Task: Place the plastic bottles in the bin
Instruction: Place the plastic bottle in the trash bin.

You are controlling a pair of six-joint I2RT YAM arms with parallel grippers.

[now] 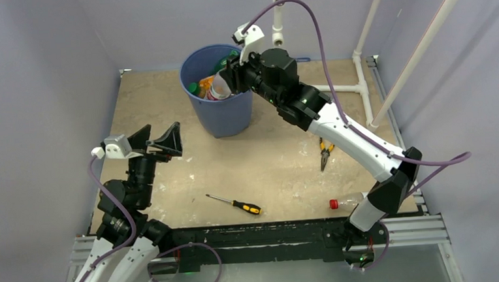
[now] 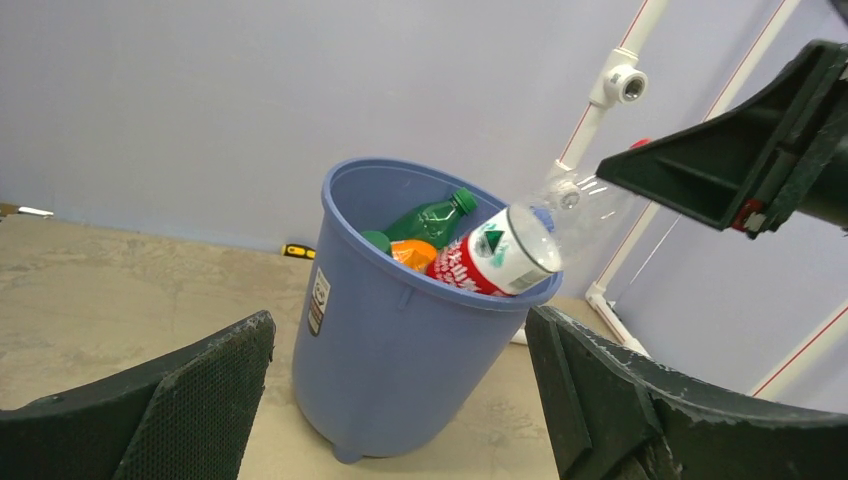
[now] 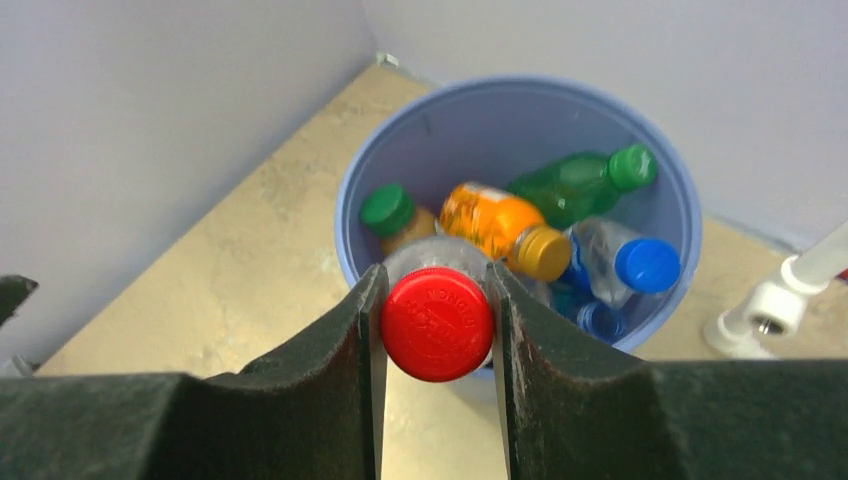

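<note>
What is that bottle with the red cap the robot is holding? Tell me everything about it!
The bottle is clear, thin plastic with a red screw cap and a red-and-white label showing a small green triangle. It looks empty. The right gripper pinches it at the cap end, one finger on each side. It is tilted, with its base pointing down into the blue bin at the rim. I cannot tell whether it touches the rim.

The bin (image 1: pixel 222 116) stands at the back of the surface (image 1: pixel 159 101), in the middle. Several bottles (image 3: pixel 500 225) lie in it. Over its right rim pokes one more bottle (image 2: pixel 497 252), between the right fingers (image 3: pixel 330 370). Nearer lie a screwdriver (image 1: pixel 234 204), pliers (image 1: pixel 325 153) to its right, and a last bottle (image 1: pixel 350 202) by the near right edge.
</note>
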